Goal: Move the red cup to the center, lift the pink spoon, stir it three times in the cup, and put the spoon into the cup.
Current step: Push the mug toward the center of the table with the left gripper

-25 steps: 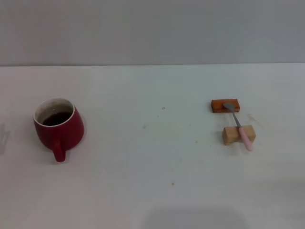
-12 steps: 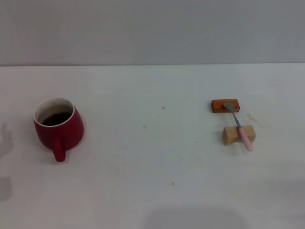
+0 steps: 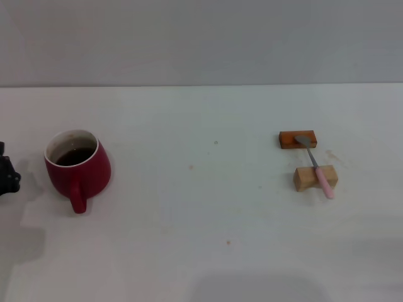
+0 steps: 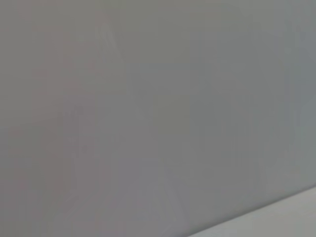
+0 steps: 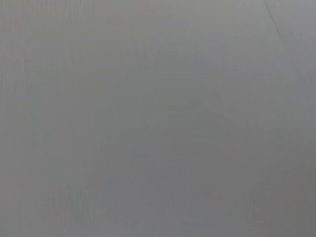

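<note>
At the far left edge of the head view a small dark bit of the left gripper (image 3: 7, 174) pokes in, near the red cup (image 3: 77, 167) but not touching it; I cannot tell if it is spread or pressed together, because so little of it shows; the left wrist view shows only plain grey.

The red cup stands upright on the left side of the white table (image 3: 201, 220); something dark sits inside its white middle; its handle points toward the robot, so the cup is not in the center yet.

Over on the right, the pink spoon (image 3: 317, 166) lies across two small blocks; its grey bowl rests on the orange-brown block (image 3: 289, 139), farther from the robot, and its pink handle lies over the pale wooden block (image 3: 306, 178), sticking out a little past it toward the robot; its long line runs from far to near, leaning a bit to the right at the near end.

The right gripper is not in view in any picture.

So I think no step is done; the cup move, the lift, the three stirs and the drop into the cup are all left.
</note>
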Available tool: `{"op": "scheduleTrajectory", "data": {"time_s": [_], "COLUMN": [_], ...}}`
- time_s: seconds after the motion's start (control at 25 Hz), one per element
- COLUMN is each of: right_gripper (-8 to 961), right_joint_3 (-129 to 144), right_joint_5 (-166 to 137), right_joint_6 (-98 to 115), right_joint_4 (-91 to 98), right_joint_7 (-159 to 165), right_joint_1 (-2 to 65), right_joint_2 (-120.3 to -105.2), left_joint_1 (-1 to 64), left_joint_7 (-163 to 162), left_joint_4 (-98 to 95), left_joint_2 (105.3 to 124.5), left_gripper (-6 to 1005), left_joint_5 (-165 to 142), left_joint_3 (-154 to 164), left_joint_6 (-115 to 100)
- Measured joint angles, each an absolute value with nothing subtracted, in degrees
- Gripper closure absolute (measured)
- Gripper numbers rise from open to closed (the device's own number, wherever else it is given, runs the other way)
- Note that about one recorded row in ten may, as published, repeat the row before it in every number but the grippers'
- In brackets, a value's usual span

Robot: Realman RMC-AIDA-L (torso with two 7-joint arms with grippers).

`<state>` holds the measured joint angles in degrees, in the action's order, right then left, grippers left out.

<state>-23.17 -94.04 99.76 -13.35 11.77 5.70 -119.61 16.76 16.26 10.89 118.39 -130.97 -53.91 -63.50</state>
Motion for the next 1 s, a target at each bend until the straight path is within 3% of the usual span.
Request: {"op": "scheduleTrajectory", "data": {"time_s": [0.36, 1.0], "right_gripper": [211, 211], "right_joint_3": [-22.7, -22.8], "right_joint_5": [-94.0, -94.0], "right_joint_6": [99.8, 99.8], "right_joint_4": [-13.4, -13.4], "right_joint_7": [11.8, 11.8], "right_joint_1": [5.5, 5.4], "right_joint_2": [-119.62, -119.62], "left_joint_1": [18.5, 21.2], "left_joint_7": [20.7, 23.3], "left_joint_4": [10.8, 10.0], "left_joint_2": [118.54, 118.38], "left_gripper": [989, 999], "left_joint_5": [-131.0, -130.9], "left_joint_3": [-52.7, -46.8], "left_joint_6": [-60.2, -57.5]}}
